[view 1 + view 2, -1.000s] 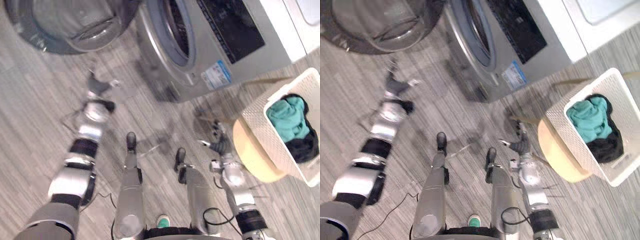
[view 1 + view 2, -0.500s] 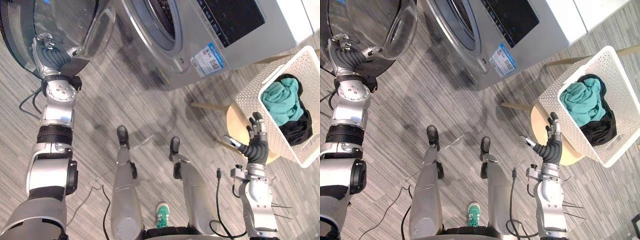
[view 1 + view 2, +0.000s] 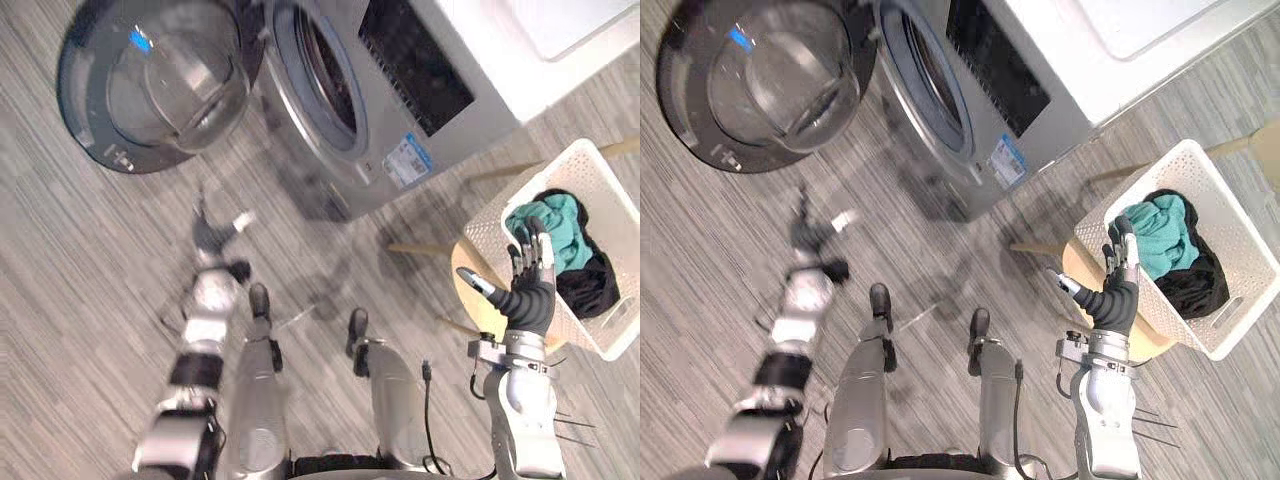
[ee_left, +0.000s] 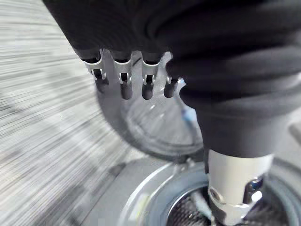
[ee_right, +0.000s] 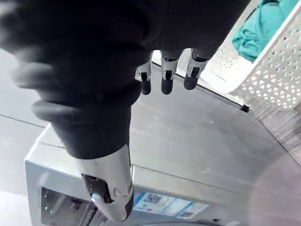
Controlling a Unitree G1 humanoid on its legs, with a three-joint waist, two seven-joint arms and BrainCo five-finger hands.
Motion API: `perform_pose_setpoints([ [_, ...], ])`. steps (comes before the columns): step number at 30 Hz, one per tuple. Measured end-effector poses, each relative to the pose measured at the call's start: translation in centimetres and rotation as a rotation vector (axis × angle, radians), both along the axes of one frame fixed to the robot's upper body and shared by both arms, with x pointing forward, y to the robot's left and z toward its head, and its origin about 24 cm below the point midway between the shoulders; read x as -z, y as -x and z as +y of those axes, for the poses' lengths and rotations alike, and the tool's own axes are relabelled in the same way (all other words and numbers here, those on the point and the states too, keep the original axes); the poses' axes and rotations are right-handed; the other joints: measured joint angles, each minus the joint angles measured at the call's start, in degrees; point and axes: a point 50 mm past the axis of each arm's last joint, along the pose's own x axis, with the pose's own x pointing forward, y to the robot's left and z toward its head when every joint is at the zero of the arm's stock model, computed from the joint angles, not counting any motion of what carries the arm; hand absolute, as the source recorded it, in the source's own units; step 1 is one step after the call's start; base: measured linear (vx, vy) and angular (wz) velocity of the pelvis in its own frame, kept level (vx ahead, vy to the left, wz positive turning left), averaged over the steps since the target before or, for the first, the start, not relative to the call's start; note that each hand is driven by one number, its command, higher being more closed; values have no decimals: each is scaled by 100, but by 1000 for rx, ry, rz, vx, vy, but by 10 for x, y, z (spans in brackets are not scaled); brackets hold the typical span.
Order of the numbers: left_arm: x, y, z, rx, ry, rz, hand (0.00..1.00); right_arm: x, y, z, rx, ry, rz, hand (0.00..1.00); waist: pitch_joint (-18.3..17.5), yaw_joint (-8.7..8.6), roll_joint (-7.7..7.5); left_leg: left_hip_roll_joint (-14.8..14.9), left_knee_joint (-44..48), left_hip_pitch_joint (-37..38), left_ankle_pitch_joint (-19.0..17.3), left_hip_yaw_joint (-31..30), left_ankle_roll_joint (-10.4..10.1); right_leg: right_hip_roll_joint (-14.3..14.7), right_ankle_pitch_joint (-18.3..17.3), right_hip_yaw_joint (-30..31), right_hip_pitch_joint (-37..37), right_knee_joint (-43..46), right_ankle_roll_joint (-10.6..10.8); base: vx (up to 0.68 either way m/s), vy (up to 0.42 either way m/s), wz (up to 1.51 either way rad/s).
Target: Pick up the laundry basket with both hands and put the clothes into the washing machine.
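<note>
The white laundry basket (image 3: pixel 487 222) stands on a wooden chair (image 3: pixel 1074 262) at the robot's right, with green and black clothes (image 3: pixel 555 215) inside. The right hand (image 3: pixel 528 290) is near its wall, fingers straight and spread, holding nothing. The left hand (image 3: pixel 212 232) hangs over the floor, below the open door (image 3: pixel 150 85) of the washing machine (image 3: pixel 400 110), fingers relaxed and empty.

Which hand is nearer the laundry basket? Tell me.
The right hand, fingers straight, beside the white laundry basket; the left hand is far off, by the washer door.
</note>
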Motion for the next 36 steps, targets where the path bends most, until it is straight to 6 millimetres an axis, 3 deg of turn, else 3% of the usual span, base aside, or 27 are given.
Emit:
perform_pose_setpoints([
  [2,37,34,2,-5,16,175,0,16,1,-6,25,7,88,0,-251,-43,168,89,151,266,-253,346,-13,113,80,405,122,-173,50,93,21,-106],
  [4,55,54,5,-18,20,268,0,25,2,-8,35,6,139,0,-312,-75,258,213,330,447,-453,695,13,223,207,787,210,-318,101,100,43,-129],
  [6,75,80,13,-34,13,386,0,40,-1,-8,39,9,218,0,-356,-182,308,452,478,798,-713,1429,-27,411,602,1209,177,-523,280,70,69,-173],
  [7,79,85,15,-36,13,410,0,44,-1,-8,40,11,236,0,-356,-198,314,531,480,932,-771,1620,-29,408,716,1063,177,-610,252,38,59,-181],
  [8,84,94,21,-52,6,451,0,53,0,-9,45,4,274,0,-366,-247,269,636,475,1307,-914,2144,-74,159,694,103,193,-780,-87,19,36,-156],
  [10,90,103,23,-59,-5,492,0,62,1,-12,51,3,319,0,-404,-378,339,759,475,1708,-1043,2625,-154,-328,564,-1319,395,-737,-314,74,36,-152],
  [11,92,108,26,-59,-20,517,0,69,3,-13,52,1,356,0,-456,-332,390,893,483,2012,-1133,2965,-272,-575,599,-2258,599,-718,-495,126,8,-147],
  [12,93,110,28,-63,-25,527,0,72,3,-13,52,2,370,0,-482,-316,397,919,496,2148,-1151,3134,-325,-640,656,-2553,682,-704,-468,149,-63,-168],
  [13,96,115,33,-69,-35,554,0,75,4,-12,52,5,386,0,-584,-334,400,976,486,2322,-1147,3405,-332,-615,852,-2630,659,-670,-279,117,-100,-114],
  [15,99,118,33,-76,-39,576,0,73,3,-15,48,39,387,0,-637,-405,489,1184,693,2497,-1133,3610,-346,-335,824,-2257,542,-626,-307,172,-184,-129],
  [16,100,119,30,-73,-39,586,0,72,3,-18,41,80,395,0,-663,-398,532,1473,1222,2527,-1116,3627,-320,-163,767,-2043,527,-563,-376,200,-181,-128],
  [17,101,120,30,-73,-38,590,0,71,3,-20,41,96,397,0,-665,-393,538,1619,1546,2507,-1058,3552,-230,-90,733,-1976,555,-537,-401,199,-176,-116],
  [18,102,121,26,-66,-27,597,0,69,3,-24,42,131,401,0,-664,-417,538,1921,2310,2366,-792,3283,189,16,702,-1891,694,-557,-452,189,-132,-85],
  [19,103,121,21,-59,-12,597,0,66,3,-28,42,172,404,0,-665,-458,540,2172,3043,2125,-298,2834,776,82,682,-1823,920,-694,-485,186,-119,-71],
  [20,103,120,19,-49,-8,595,0,65,2,-29,39,188,401,0,-660,-461,514,2200,3369,1965,-326,2539,785,72,662,-1715,1013,-757,-516,187,-46,-52],
  [22,100,115,17,-29,-3,557,0,56,-4,-36,30,261,384,0,-640,-381,457,1729,4033,1106,-1128,1500,515,-10,635,-1360,1123,-894,-535,182,15,-58],
  [24,97,109,20,-31,-10,533,0,52,-10,-35,8,304,378,0,-608,-236,419,1232,3640,730,-1395,1046,409,-47,655,-1134,1245,-1002,-480,154,84,-59],
  [26,96,109,20,-27,-13,523,0,49,-15,-30,-31,353,374,0,-608,-179,494,753,2476,605,-1327,761,399,-117,570,-1057,1384,-957,-265,130,199,-35],
  [27,98,112,17,-24,-4,530,0,44,-20,-30,-64,408,365,0,-608,-160,698,457,1385,612,-983,399,199,-44,462,-1013,1382,-848,-101,139,262,-12],
  [28,96,109,19,-35,3,519,0,44,-27,-25,-92,431,365,0,-605,-117,610,213,1148,729,-951,289,152,-176,474,-906,1362,-876,9,144,247,2],
  [30,95,108,26,-42,-11,512,0,37,-39,-22,-125,505,347,0,-595,-54,494,-107,893,687,-822,261,252,-366,629,-959,1383,-1187,160,112,132,28],
  [34,96,112,36,-57,-27,528,0,15,-78,-1,-250,659,265,0,-474,159,485,-319,875,569,-808,143,277,-499,778,-970,1394,-1414,260,85,110,16],
  [36,97,117,39,-63,-35,547,0,2,-96,9,-289,740,221,0,-328,167,513,-346,867,470,-787,15,311,-499,836,-1026,1376,-1427,239,30,17,25],
])
